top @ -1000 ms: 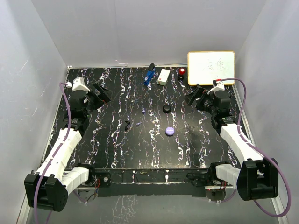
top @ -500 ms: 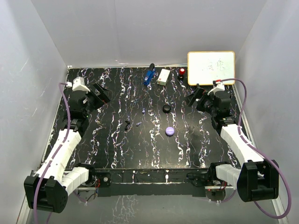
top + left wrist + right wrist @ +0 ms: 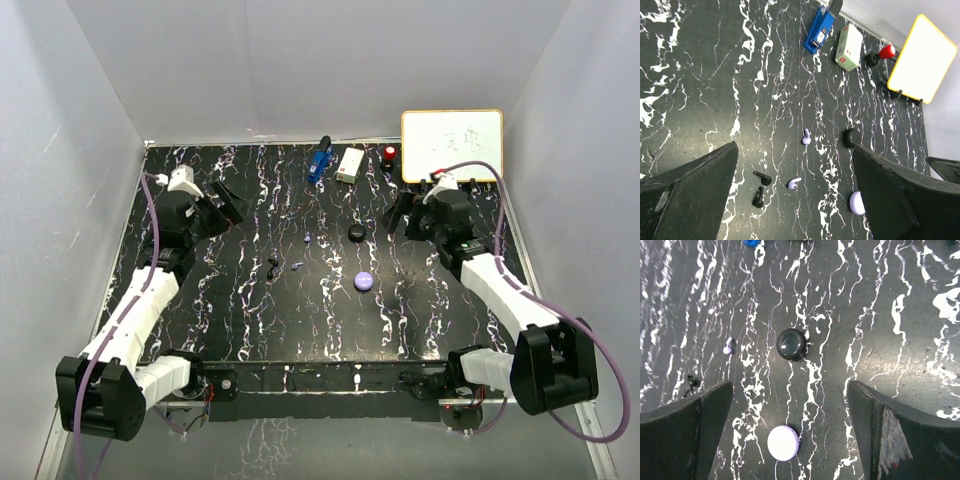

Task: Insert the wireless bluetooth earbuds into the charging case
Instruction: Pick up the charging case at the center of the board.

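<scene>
Above the tabletop [image 3: 250, 320], the left end effector [image 3: 228, 203] and right end effector [image 3: 405, 213] both hang spread wide, gripping nothing. Between them, the lavender earbuds [image 3: 805, 137] and black earbuds [image 3: 761, 177] lie nearer the left one, the lavender case [image 3: 783, 442] and black case [image 3: 791, 344] nearer the right.

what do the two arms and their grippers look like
Both the left arm and right arm have white link shells, black joints and bases, and a purple cable running to a white wrist module. The left gripper and right gripper are black, with broad flat fingers.

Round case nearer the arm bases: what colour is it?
The round case is lavender purple, clearest in the right wrist view.
</scene>
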You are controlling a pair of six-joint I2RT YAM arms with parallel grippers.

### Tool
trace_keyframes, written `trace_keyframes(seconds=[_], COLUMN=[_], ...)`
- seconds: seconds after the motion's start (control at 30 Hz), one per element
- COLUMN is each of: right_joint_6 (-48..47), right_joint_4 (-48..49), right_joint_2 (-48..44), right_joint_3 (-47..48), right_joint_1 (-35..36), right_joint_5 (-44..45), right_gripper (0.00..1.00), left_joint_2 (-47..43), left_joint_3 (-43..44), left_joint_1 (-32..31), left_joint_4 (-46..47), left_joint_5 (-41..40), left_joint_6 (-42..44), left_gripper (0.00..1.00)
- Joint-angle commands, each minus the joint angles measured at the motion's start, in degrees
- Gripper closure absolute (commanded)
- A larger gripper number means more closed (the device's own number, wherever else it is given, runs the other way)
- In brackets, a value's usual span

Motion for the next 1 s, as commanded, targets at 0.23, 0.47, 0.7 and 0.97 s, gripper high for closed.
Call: trace_keyframes(seconds=[0.23,0.47,0.7,0.97], right_joint_6=[-5.6,-6.7,-7.4,-7.9], right_joint_4=[-4.8,-6.3,-7.5,-11.5], right_joint_2=[18.2,28.3,36.3,42.5], right_joint_3=[12.9,19.9,26.3,31.1], right_joint_1=[15.5,18.8,20.1,21.2], right_joint_5=[19.3,25.4,26.7,30.8], right_gripper=[0.03,0.03,0.05,0.09], left_joint_2=[6.8,8.1,9.8,10.7], left_joint_3=[5.9,7.0,8.0,8.4], left_joint_1=[-5.7,-6.1,-6.1,-6.1], left_joint_4=[-1.4,-2.3,-2.2,-2.8], left_joint_5=[1.6,1.3,1.9,1.4], left_joint_6=[1.9,2.4,2.6,3.2], left_gripper=[0.04,0.03,0.03,0.02])
